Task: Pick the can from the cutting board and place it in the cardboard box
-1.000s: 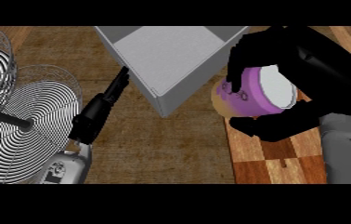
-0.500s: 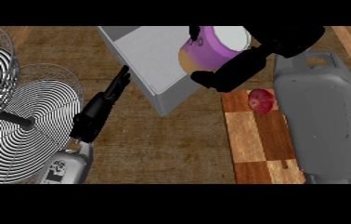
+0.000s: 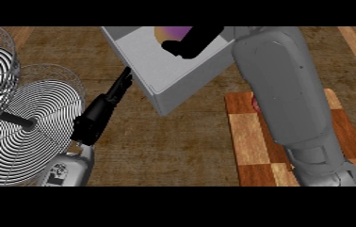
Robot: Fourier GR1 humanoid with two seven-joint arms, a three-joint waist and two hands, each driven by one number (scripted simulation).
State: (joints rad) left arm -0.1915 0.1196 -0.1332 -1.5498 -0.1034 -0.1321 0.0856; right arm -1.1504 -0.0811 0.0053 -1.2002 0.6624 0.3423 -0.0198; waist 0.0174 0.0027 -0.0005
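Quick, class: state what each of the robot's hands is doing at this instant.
Left hand: open, fingers straight, resting beside the grey cardboard box, holding nothing.
Right hand: shut on the purple can, over the box.

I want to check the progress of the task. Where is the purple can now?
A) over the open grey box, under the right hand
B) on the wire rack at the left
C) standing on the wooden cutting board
A: the purple can shows above the open grey box's inside, with the black right hand curled over it.
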